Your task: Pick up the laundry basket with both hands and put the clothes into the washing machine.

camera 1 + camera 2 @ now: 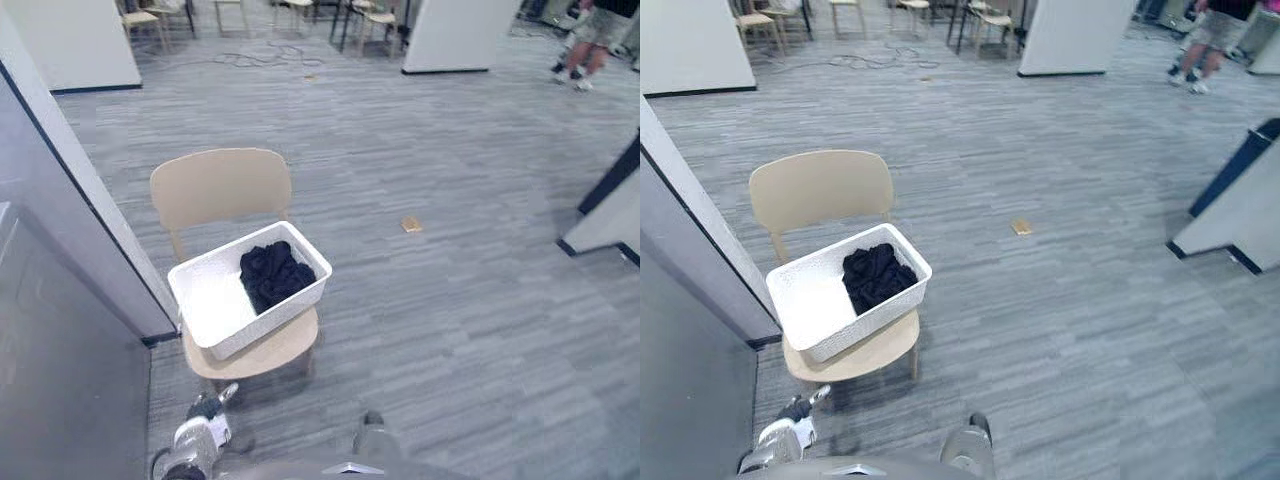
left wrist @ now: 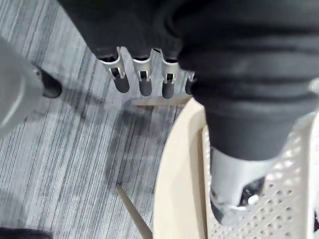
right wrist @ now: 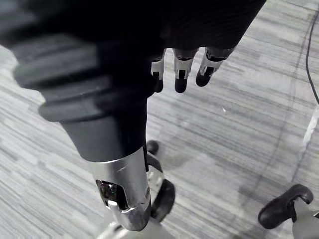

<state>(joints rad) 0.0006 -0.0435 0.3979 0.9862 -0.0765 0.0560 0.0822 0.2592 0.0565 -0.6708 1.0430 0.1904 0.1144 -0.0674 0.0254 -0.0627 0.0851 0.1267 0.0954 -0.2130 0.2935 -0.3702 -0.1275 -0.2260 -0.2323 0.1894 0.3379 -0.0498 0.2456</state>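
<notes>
The laundry basket (image 1: 262,322) is seen ahead on a chair (image 1: 275,352), nearer the released left hand (image 2: 144,82) than the released right hand (image 3: 180,79).

The laundry basket (image 1: 268,320) hides most of the chair seat (image 1: 285,348). I see the far person (image 1: 598,28) cut off at the waist and cannot identify the small tan object (image 1: 411,224).
</notes>
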